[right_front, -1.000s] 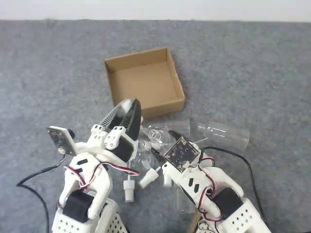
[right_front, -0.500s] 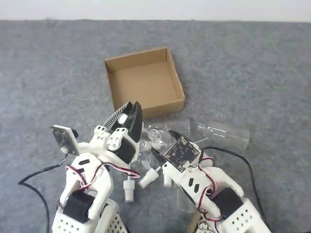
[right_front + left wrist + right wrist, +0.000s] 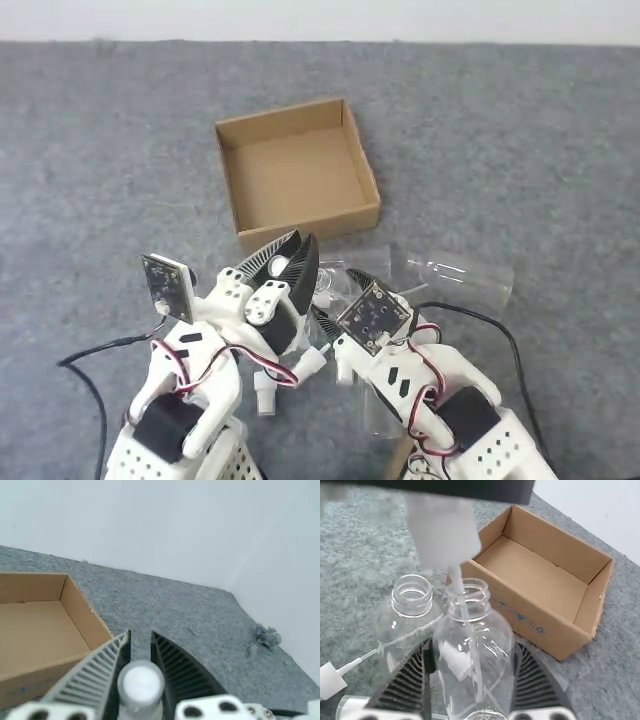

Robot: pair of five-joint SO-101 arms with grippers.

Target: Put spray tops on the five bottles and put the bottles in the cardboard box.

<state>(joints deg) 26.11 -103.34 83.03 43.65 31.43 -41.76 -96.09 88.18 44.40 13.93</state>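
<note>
Your left fingers (image 3: 95,672) are shut around a white spray top (image 3: 141,682), which sits between them, set back from the tips. Its tube dips into the neck of a clear bottle (image 3: 470,630). Your right fingers (image 3: 402,680) clamp that bottle upright by its body, near the cardboard box (image 3: 310,222). A second open bottle (image 3: 410,615) stands just beside it.
</note>
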